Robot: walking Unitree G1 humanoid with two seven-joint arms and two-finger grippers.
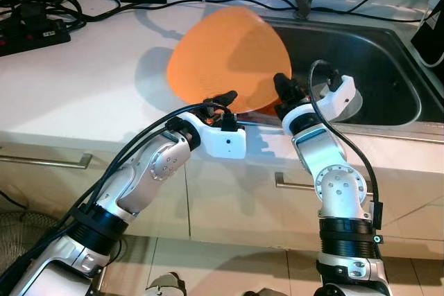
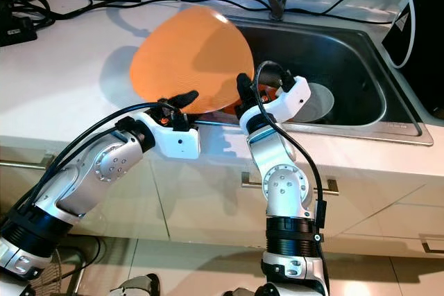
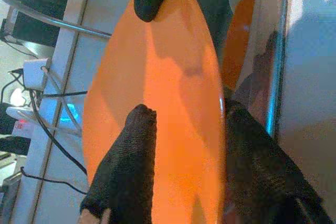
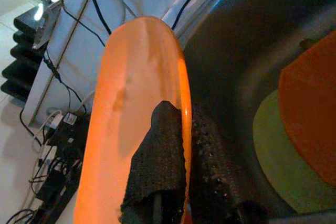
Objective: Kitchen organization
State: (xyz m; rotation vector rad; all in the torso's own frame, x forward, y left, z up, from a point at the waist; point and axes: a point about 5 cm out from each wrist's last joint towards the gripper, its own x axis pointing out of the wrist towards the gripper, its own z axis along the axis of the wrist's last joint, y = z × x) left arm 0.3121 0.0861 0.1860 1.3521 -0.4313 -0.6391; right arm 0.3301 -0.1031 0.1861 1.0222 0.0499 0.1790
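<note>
Orange plate (image 2: 191,57) between both tools

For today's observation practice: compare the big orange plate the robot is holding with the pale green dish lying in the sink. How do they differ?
1. The orange plate is held tilted on its edge above the counter and sink rim; the green dish lies flat at the sink bottom.
2. The orange plate is pinched by the right hand; the green dish is untouched.
3. The green dish has an orange item on it; the orange plate carries nothing.

Both look round.

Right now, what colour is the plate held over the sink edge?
Orange; the plate shows best in the left eye view.
</note>
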